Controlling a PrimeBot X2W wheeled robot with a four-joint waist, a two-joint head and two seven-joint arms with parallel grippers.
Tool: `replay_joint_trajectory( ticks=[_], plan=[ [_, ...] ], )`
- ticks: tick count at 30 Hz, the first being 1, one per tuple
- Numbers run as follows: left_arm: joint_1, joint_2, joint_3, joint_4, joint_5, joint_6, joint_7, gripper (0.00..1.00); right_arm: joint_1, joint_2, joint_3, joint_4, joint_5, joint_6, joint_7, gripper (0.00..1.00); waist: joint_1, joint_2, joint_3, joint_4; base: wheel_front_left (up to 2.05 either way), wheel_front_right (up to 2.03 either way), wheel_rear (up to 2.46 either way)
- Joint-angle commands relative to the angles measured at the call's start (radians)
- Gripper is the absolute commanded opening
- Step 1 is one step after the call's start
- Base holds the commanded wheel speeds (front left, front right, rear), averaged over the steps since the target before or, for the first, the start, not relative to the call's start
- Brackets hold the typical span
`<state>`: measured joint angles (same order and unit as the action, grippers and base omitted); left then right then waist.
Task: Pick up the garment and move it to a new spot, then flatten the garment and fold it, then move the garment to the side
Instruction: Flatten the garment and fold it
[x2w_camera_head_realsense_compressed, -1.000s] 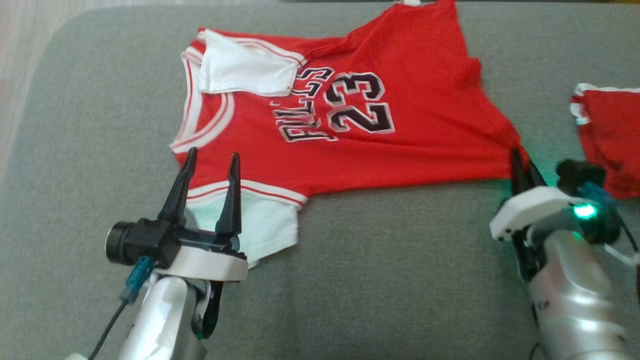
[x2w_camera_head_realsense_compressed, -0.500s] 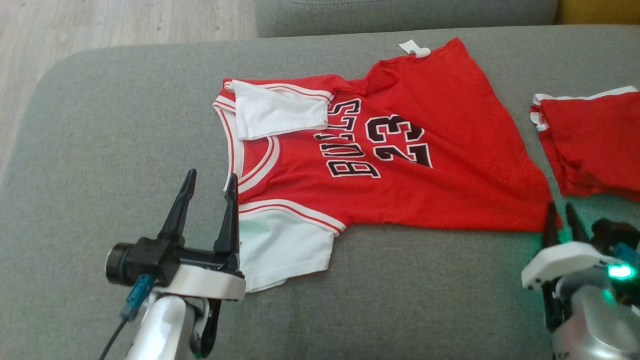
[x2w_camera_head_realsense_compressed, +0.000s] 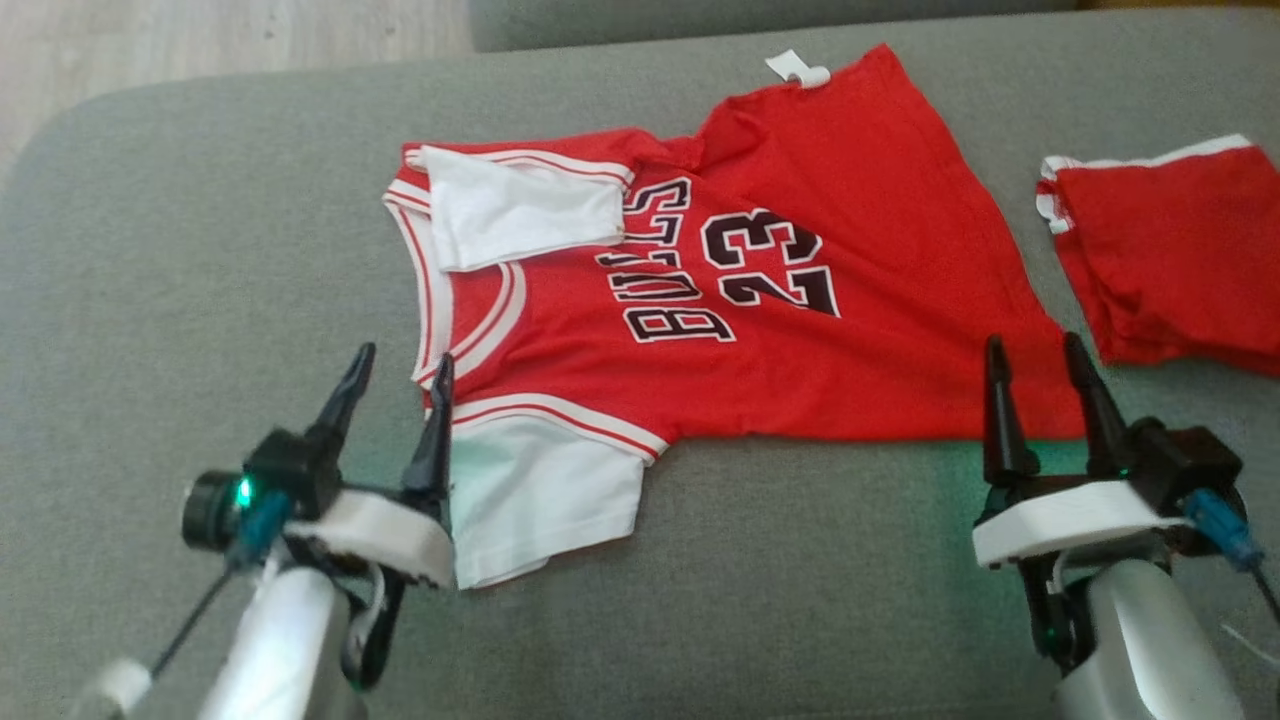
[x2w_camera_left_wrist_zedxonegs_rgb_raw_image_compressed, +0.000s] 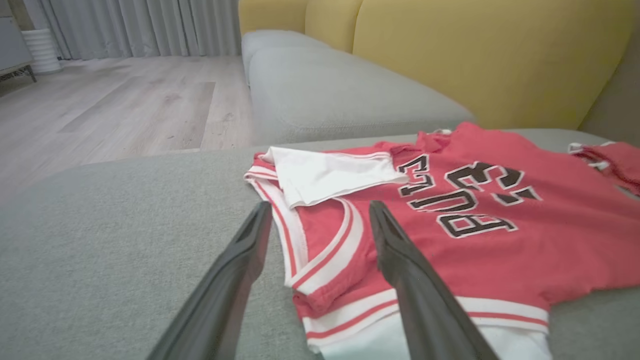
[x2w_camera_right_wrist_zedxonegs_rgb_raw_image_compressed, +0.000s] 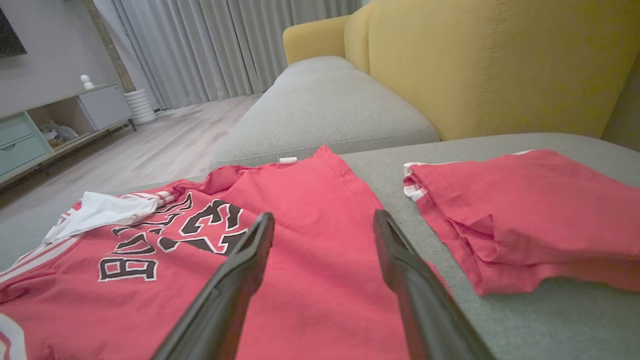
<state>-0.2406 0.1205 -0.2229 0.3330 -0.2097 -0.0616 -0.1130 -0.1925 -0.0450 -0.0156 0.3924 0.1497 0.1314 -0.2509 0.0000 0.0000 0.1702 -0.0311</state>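
Note:
The garment (x2w_camera_head_realsense_compressed: 800, 370) is a red jersey with "BULLS 23" lettering and white sleeves, lying spread on the grey sofa cushion (x2w_camera_head_realsense_compressed: 200, 250). Its far sleeve (x2w_camera_head_realsense_compressed: 520, 210) is folded over the chest. My left gripper (x2w_camera_head_realsense_compressed: 405, 358) stands open at the neckline edge, holding nothing; in the left wrist view its fingers straddle the collar trim (x2w_camera_left_wrist_zedxonegs_rgb_raw_image_compressed: 320, 206) of the garment (x2w_camera_left_wrist_zedxonegs_rgb_raw_image_compressed: 500, 260). My right gripper (x2w_camera_head_realsense_compressed: 1033, 345) is open at the near hem corner, empty. The right wrist view shows this gripper (x2w_camera_right_wrist_zedxonegs_rgb_raw_image_compressed: 324, 215) above the red cloth (x2w_camera_right_wrist_zedxonegs_rgb_raw_image_compressed: 300, 200).
Folded red shorts (x2w_camera_head_realsense_compressed: 1170, 250) lie on the cushion to the right of the jersey, close to my right gripper, and appear as shorts (x2w_camera_right_wrist_zedxonegs_rgb_raw_image_compressed: 525, 215) in the right wrist view. A yellow backrest (x2w_camera_right_wrist_zedxonegs_rgb_raw_image_compressed: 500, 65) rises behind. Wooden floor (x2w_camera_head_realsense_compressed: 200, 40) lies beyond the cushion's left edge.
My right gripper has opened and let go of the jersey's hem corner. The left gripper stays open by the collar. The head camera has shifted.

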Motion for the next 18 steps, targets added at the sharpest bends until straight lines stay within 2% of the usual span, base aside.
replay_joint_trajectory(
  ticks=[1,10,18],
  plan=[
    [-0.083,0.032,0.031,-0.007,0.004,-0.003,0.023,1.0,-0.023,-0.005,0.036,-0.055,0.003,-0.001,-0.011,1.0,0.0,0.0,0.024,-0.018,0.0,0.0,0.0],
    [-0.264,0.084,-0.023,0.22,0.033,-0.03,0.212,1.0,0.0,-0.005,0.06,-0.142,-0.026,-0.001,0.027,1.0,0.0,0.0,0.111,-0.068,0.0,0.0,0.0],
    [-0.352,0.114,-0.049,0.367,0.059,-0.032,0.253,1.0,-0.002,-0.005,0.055,-0.191,-0.038,-0.001,0.047,1.0,0.0,0.0,0.148,-0.089,0.0,0.0,0.0]
  ],
)
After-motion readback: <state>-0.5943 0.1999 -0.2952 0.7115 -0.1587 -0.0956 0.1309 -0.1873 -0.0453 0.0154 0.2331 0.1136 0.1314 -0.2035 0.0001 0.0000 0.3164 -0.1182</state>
